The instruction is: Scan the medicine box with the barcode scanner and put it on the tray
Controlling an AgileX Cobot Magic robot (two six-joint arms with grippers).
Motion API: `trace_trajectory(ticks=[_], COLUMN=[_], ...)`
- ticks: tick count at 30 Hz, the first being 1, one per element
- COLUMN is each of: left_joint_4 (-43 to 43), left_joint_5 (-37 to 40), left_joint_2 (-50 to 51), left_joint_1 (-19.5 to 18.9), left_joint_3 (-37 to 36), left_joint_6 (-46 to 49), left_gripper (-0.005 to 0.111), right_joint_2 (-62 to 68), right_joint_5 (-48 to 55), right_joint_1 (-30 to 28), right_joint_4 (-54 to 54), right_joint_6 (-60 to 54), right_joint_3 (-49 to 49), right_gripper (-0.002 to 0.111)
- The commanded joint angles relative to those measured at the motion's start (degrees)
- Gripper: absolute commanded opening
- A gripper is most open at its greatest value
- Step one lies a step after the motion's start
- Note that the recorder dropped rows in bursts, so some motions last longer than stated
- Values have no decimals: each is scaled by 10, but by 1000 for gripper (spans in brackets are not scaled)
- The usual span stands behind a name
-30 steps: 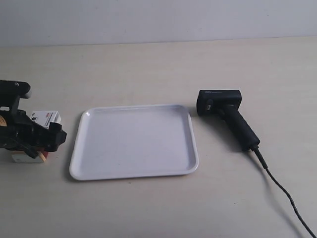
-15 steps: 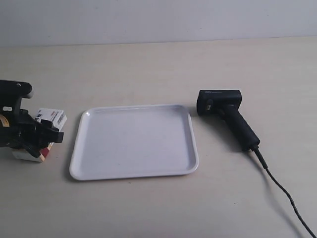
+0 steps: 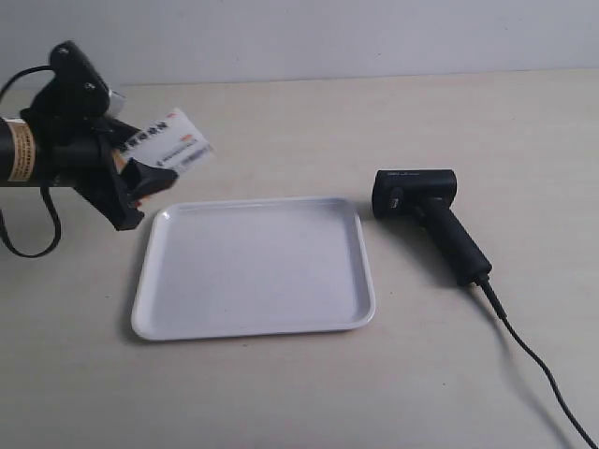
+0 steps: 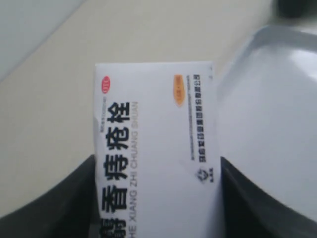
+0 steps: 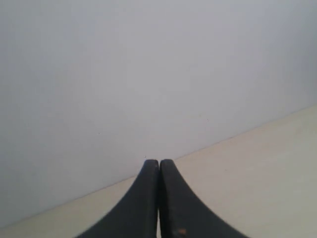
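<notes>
medicine box [image 3: 167,142] is off the table, clamped in the left gripper [image 3: 126,164] above the table just off the tray's [image 3: 253,323] far corner at the exterior view's left. Long axis runs from the gripper out toward the exterior view's right and slightly up, so the box is tilted, free end higher than the gripped end. The free end overhangs past the fingers, white printed face toward the camera with red marks on it. The gripped end looks dark red/orange between the fingers.

Left wrist view: medicine box [image 4: 156,148] fills the middle, white face with black Chinese print running along its length, a small red oval and an orange oval near the far end. Black fingers [image 4: 64,198] press against both long sides. The tray's rim [image 4: 237,64] sits beside and below the box, not touching it.

Tray is flat on the table, nothing on it.

barcode scanner [image 3: 426,215] lies on its side on the table just off the tray's far corner at the exterior view's right, apart from the tray. Head toward the tray, handle angling away toward the near right, cable [image 3: 538,369] trailing off the lower right edge.

right gripper [image 5: 159,198]: fingertips pressed together, nothing between them, facing the wall and table edge. Not in the exterior view.
</notes>
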State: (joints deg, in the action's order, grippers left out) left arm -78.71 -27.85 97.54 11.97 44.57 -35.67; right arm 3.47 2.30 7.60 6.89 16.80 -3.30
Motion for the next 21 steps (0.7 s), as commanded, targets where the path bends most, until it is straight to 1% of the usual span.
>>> trace_trajectory(ticks=[1,2,4,6,8,9,11,13,15,16,19,21], left_joint_4=[-209,-212,-212,-212,-212,-212,-212,-212,-212,-212,-212,-212], left_joint_5=[-71,-66,-70,-69,-69,-69,-69,-70,-80,-89,-89,-89], left_joint_2=[29,32,39,44,51,52,52,51,51,51,51,51], left_joint_1=[6,6,12,25,42,49,66,74,74,74,74,74], left_joint_3=[61,62,61,61,61,61,55,49,44,44,44,44], left_joint_6=[-203,-207,-199,-194,-181,-175,-155,-125,-117,-117,-117,-117], left_gripper=[0,0,0,0,0,0,0,0,0,0,0,0], right_joint_2=[138,187,297,398,509,552,652,739,804,841,911,944], right_joint_5=[-8,1,3,-17,-55,-69,-90,-93,-85,-74,-50,-50], right_joint_1=[-3,-2,20,63,120,143,185,195,195,195,195,192], right_joint_4=[0,0,0,0,0,-6,-21,-25,-30,-30,-30,-30], right_joint_6=[-20,-30,-42,-45,-52,-60,-96,-128,-134,-157,-188,-211], right_joint_3=[-55,-64,-81,-100,-128,-145,-188,-231,-272,-296,-341,-363], right_gripper=[0,0,1,5,13,19,34,50,68,79,98,104])
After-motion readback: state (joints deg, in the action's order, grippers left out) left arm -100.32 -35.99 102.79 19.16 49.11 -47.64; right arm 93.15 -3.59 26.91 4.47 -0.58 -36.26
